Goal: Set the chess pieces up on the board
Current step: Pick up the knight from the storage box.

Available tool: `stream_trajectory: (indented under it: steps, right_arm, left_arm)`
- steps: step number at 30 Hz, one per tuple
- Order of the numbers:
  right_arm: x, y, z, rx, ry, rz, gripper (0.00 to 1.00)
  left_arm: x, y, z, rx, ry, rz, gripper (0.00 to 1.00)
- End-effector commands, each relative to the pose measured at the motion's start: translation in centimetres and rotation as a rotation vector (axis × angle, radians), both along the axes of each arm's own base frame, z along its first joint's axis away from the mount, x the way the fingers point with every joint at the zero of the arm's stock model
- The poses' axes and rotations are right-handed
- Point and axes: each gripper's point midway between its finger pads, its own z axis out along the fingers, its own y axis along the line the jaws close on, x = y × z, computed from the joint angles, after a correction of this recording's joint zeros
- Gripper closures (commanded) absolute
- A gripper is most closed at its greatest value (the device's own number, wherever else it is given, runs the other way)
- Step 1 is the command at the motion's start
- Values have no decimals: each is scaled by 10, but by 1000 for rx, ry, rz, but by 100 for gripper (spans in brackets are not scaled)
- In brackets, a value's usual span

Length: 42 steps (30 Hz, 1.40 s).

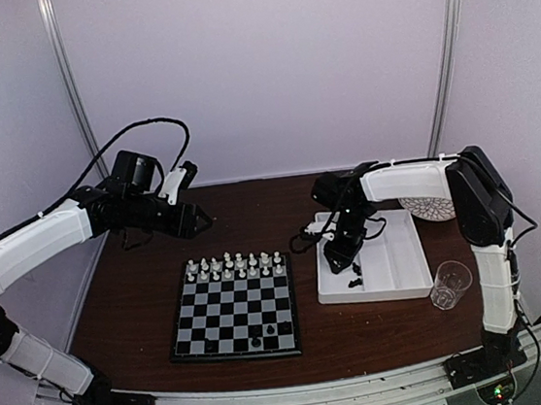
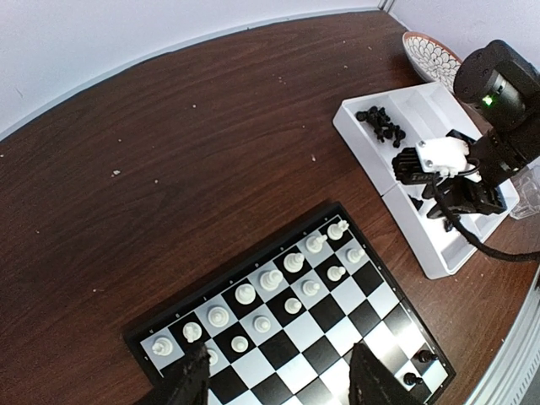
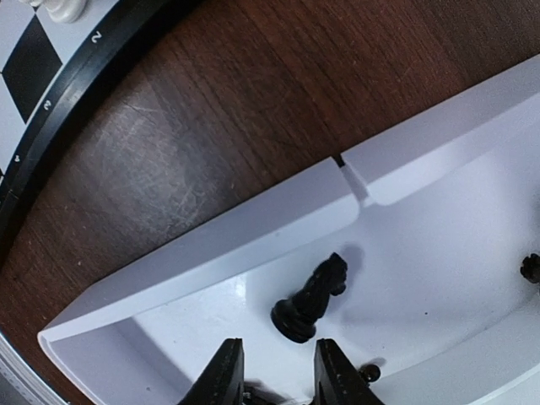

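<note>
Right gripper, parted and empty, hovers beside a black knight lying tipped by the white tray's board-side wall. Light, slick plastic, likely: pinch its base. Left gripper gapes above the board.

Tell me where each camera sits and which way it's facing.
Top external: fixed above and behind the arms, looking down on the board, the white tray, the left arm and the right arm.
Left wrist: on the raised left arm, looking down across the board toward the tray; the left gripper shows at the bottom edge.
Right wrist: low over the tray, facing a black knight inside it; the right gripper shows at the bottom edge.
Shared: top external and left wrist both show the board, tray and right arm.
</note>
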Motion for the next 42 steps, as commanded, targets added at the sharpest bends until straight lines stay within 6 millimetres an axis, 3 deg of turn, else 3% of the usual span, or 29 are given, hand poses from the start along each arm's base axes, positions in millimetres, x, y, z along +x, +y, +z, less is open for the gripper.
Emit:
stream_trajectory:
  steps: [1, 7, 12, 24, 38, 42]
  right_arm:
    - [9, -3, -8, -39, -23, -22, 69]
    - [11, -2, -10, -39, -24, -31, 70]
    - [7, 9, -5, 22, 15, -49, 69]
    - [24, 11, -16, -14, -10, -123, 68]
    - [18, -10, -22, -86, -45, -120, 76]
    - [18, -6, -21, -65, -41, -103, 84]
  left_arm:
    - [7, 0, 13, -13, -48, 2, 44]
    - [7, 0, 13, -14, -47, 0, 44]
    - [7, -1, 12, -16, -43, -3, 44]
    - [8, 0, 11, -9, -42, 0, 44]
    - [8, -1, 7, -2, -30, -2, 44]
    - [8, -1, 7, -3, -27, -4, 44]
